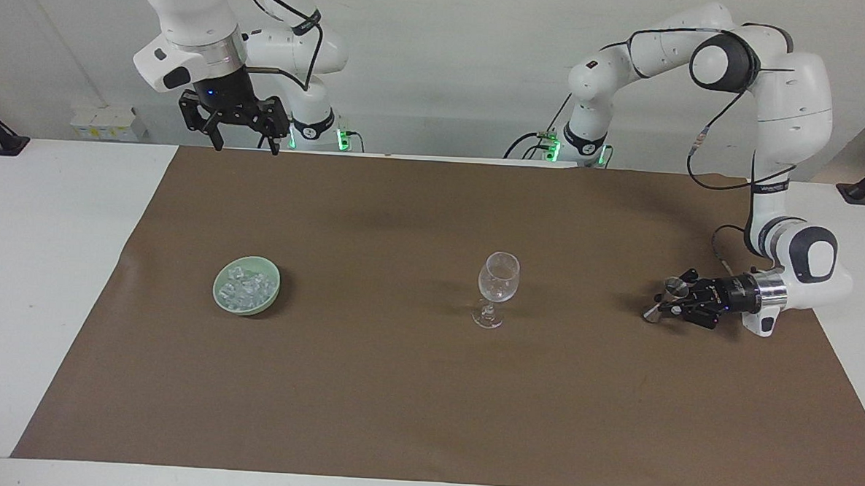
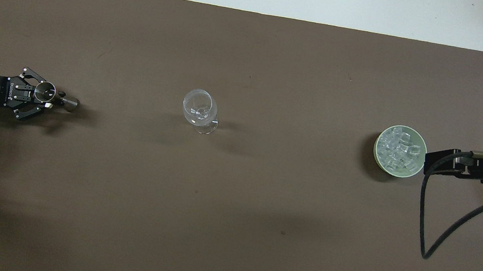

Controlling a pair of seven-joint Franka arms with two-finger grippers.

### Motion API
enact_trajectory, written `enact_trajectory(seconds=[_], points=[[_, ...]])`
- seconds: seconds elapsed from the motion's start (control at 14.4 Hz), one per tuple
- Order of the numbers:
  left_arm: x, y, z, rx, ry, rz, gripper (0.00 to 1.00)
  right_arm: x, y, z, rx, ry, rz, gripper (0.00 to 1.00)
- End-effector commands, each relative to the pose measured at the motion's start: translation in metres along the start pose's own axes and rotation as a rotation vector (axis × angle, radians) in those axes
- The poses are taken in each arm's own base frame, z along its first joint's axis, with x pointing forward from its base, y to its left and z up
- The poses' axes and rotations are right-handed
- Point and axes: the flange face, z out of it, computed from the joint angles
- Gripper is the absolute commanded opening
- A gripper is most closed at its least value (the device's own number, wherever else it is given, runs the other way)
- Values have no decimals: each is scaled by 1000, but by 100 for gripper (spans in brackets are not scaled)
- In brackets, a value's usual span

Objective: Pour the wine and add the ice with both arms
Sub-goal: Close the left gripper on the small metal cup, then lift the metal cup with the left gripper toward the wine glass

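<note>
Left gripper (image 1: 665,301) lies low at the mat's (image 1: 425,411) left-arm edge, clamped on a small metal measuring cup (image 2: 46,94), presumably the wine. Right gripper (image 1: 247,136) waits open, raised over the mat's robot-side edge. Ice (image 1: 248,284) sits in a green bowl (image 1: 220,297); glass (image 1: 498,279) mid-mat.

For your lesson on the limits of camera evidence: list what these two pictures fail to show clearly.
- Overhead view: the right gripper is largely covered by its own wrist and cable.
- Both views: the small metal cup in the left gripper is too small to show any contents.
- Facing view: the ice in the green bowl cannot be counted.
</note>
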Motion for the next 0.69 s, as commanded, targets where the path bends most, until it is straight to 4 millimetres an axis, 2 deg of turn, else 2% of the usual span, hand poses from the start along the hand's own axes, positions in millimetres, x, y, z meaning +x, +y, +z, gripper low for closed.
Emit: enact_trajectory(seconds=[0.0,0.21,0.49,0.62], points=[[-36,12,4,-25,8,25,0,-7,1,0,17,6,-22,100],[-70,31,27,-30,35,-7,0,-7,1,0,17,6,-20,100],[-93,46,48,-43,62,-3,0,-7,1,0,17,6,-22,100],[-112,54,61,-53,90,4,0,-7,1,0,17,6,-22,100]])
